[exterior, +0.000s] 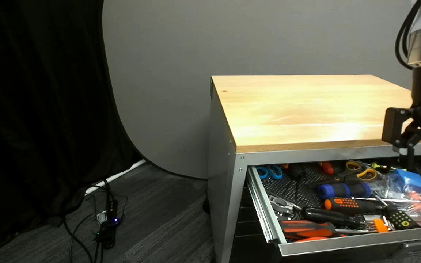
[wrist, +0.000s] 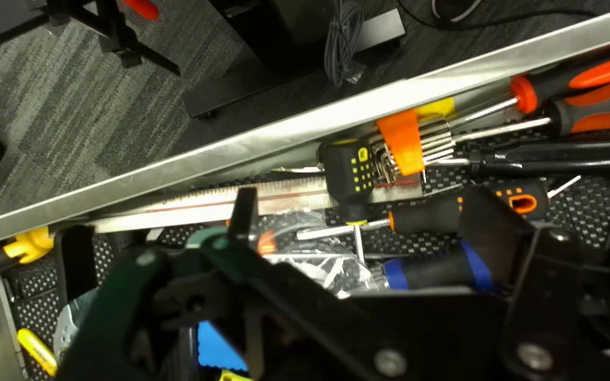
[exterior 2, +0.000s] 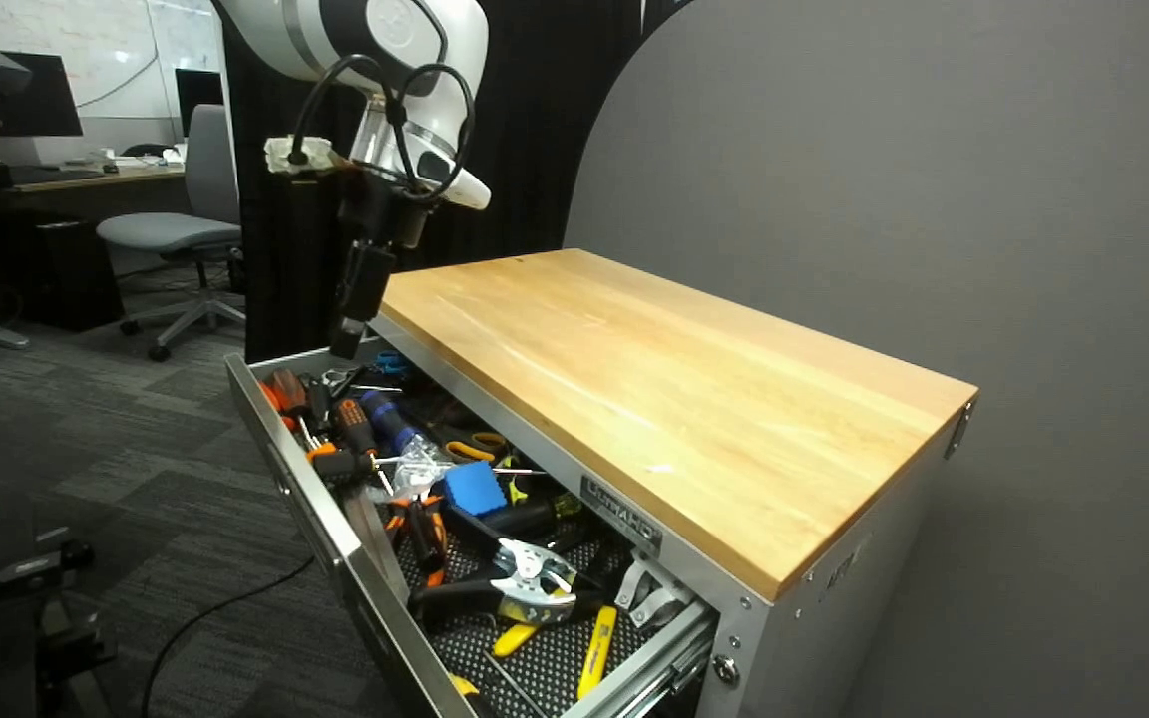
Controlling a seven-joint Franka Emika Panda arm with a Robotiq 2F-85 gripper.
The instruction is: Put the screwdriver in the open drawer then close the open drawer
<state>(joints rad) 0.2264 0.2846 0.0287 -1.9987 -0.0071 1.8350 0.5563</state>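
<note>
With the stubby black, yellow-dotted screwdriver (wrist: 347, 177) lying inside the wide, shallow, dark-fronted metal drawer (exterior: 360, 240), just beside its front, the spread, empty jaws above that drawer should likely lift clear before pushing it mid-front, squarely shut.

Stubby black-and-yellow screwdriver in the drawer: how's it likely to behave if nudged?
The stubby screwdriver should be stiff: thick handle, straight metal shaft. Its handle looks matte, so probably not slippery. A nudge may rock more than roll it, as it lies across the ruler, with the orange hex-key holder close beside.
</note>
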